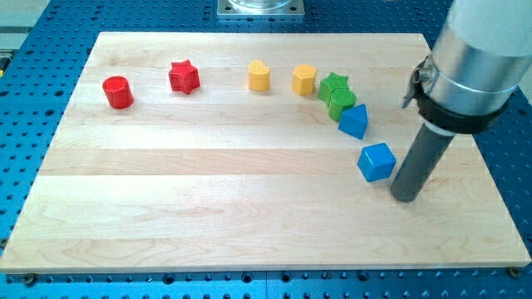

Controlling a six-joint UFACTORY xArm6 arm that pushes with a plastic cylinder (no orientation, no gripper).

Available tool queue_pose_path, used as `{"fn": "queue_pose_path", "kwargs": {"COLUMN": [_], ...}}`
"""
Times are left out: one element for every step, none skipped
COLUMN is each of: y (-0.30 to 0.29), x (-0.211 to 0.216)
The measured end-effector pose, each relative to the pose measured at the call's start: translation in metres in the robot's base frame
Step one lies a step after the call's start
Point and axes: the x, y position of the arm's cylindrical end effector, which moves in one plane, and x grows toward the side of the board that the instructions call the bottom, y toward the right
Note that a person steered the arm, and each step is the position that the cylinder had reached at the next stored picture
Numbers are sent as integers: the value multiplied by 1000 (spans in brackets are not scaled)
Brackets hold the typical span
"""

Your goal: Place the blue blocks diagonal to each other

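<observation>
1. So the pale wooden counter [208, 191] fills most of the frame, sitting on a blue perforated metal base [50, 25] that shows around all its edges.
2. The arm comes in from the upper right of the frame: a fat silver cylinder housing [482, 50] with a straight dark rod under it. My tip [405, 198] rests on the wood at right of centre.
3. No jaws on this tool, it's just a plain rod, so it's neither clenched nor grasping anything.
4. The blue cube block [376, 161] lies just left of my tip, very close; can't tell if they actually touch.
5. The other blue block [354, 121], a pointy wedge-like shape, sits up and to the left of the cube, with a small gap between them. So the two blues lie on a slant already.
6. Right above that, the green rounded block [342, 103] is touching or nearly touching the wedge, and the green star block [334, 84] is tucked against it from behind.
7. Along the top of the frame, going left: a yellow block with a flat-sided shape [304, 79], a yellow heart-ish block [259, 75], a red star block [184, 77], and a red cylinder block [118, 92] at upper left.
8. The yellows and reds are spaced apart, none touching.
</observation>
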Motion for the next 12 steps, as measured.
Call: {"fn": "queue_pose_path", "kwargs": {"y": [-5,-5,-5,3,117,175,176,171,145,101,51,41], "x": [-5,-30,-41,-3,-3,-4,-5,-5,-5,-5,-36,-80]}}
